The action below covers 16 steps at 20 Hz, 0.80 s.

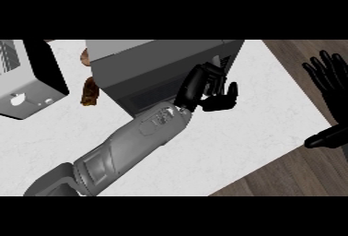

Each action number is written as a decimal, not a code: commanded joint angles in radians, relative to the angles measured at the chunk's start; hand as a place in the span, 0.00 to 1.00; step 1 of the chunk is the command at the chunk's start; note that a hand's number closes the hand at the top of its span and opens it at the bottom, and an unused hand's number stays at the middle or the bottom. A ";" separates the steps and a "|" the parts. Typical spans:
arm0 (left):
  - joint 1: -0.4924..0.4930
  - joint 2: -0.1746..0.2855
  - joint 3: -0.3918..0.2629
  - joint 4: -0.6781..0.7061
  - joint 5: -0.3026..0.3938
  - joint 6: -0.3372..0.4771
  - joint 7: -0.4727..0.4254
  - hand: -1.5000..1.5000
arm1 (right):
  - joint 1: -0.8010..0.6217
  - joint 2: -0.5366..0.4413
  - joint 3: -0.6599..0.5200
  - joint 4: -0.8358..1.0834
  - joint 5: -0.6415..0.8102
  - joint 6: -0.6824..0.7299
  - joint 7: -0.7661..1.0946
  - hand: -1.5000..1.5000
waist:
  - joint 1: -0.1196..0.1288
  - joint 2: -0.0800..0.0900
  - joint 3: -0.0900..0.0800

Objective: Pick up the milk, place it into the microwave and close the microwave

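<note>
- Microwave: a dark grey box in the upper middle of the frame, standing on the white tabletop. Its lighter top face and a darker front face show, and no opening into its inside can be seen.
- Milk: it shows nowhere in the head view, so I cannot tell where it is. No carton stands on the bare tabletop or sits in either hand.
- Left hand: at the centre of the frame, up against the right part of the microwave's dark front. Its fingers are curled.
- Left forearm: grey, running on a slant from the lower left of the frame up to that hand.
- Right hand: at the right edge of the frame, resting open with its fingers pointing up and its thumb out toward the left. It is well apart from the microwave, over the wooden floor.
- White and black appliance: in the upper left of the frame, on the tabletop, apart from the microwave.
- 2 brown things: just beside the microwave's left side, between it and the appliance. They are too small to tell what they are.
</note>
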 commanded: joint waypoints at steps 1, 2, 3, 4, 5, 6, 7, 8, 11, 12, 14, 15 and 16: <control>-0.074 -0.028 0.002 0.034 0.011 0.002 0.004 1.00 | -0.018 -0.014 0.031 -0.029 -0.004 0.092 -0.021 0.00 | -0.026 0.002 0.003; -0.070 -0.028 0.005 0.040 0.016 0.005 0.000 1.00 | -0.027 -0.025 0.034 -0.039 0.003 0.095 -0.019 0.00 | -0.024 0.007 0.003; -0.067 -0.028 0.000 0.039 0.019 0.003 -0.002 1.00 | -0.031 -0.034 0.046 -0.058 0.002 0.120 -0.017 1.00 | -0.020 0.002 0.002; -0.076 -0.028 0.001 0.034 0.021 0.003 -0.005 1.00 | -0.043 -0.039 0.067 -0.076 0.011 0.141 -0.016 1.00 | -0.014 0.003 0.003; -0.072 -0.028 -0.002 0.039 0.022 0.015 -0.003 1.00 | -0.055 -0.044 0.086 -0.106 0.021 0.156 -0.013 1.00 | -0.018 0.001 0.003; -0.066 -0.028 -0.004 0.040 0.027 0.008 -0.009 1.00 | -0.069 -0.047 0.103 -0.130 0.018 0.178 -0.007 1.00 | -0.007 0.001 0.002; -0.061 -0.028 -0.012 0.034 0.030 0.014 -0.012 1.00 | -0.067 -0.040 0.124 -0.151 0.024 0.188 -0.007 1.00 | -0.019 0.003 0.004; -0.069 -0.028 -0.010 0.042 0.031 0.021 -0.012 1.00 | -0.068 -0.046 0.129 -0.161 0.020 0.193 0.000 1.00 | -0.020 0.001 0.004; -0.062 -0.028 -0.003 0.041 0.050 0.037 -0.017 1.00 | -0.069 -0.052 0.150 -0.207 0.013 0.199 0.018 1.00 | -0.041 0.003 0.004; -0.074 -0.028 -0.012 0.045 0.042 0.038 -0.020 1.00 | -0.077 -0.049 0.158 -0.219 0.009 0.197 0.028 1.00 | -0.035 0.002 0.005; -0.066 -0.028 -0.019 0.049 0.045 0.048 -0.024 1.00 | -0.076 -0.051 0.168 -0.245 0.000 0.201 0.037 1.00 | -0.043 0.002 0.006; -0.067 -0.028 -0.013 0.048 0.052 0.051 -0.026 1.00 | -0.075 -0.053 0.169 -0.257 -0.005 0.196 0.042 1.00 | -0.051 0.002 0.005; -0.072 -0.027 -0.013 0.043 0.055 0.053 -0.026 1.00 | -0.072 -0.053 0.185 -0.270 -0.003 0.203 0.052 1.00 | -0.053 0.003 0.006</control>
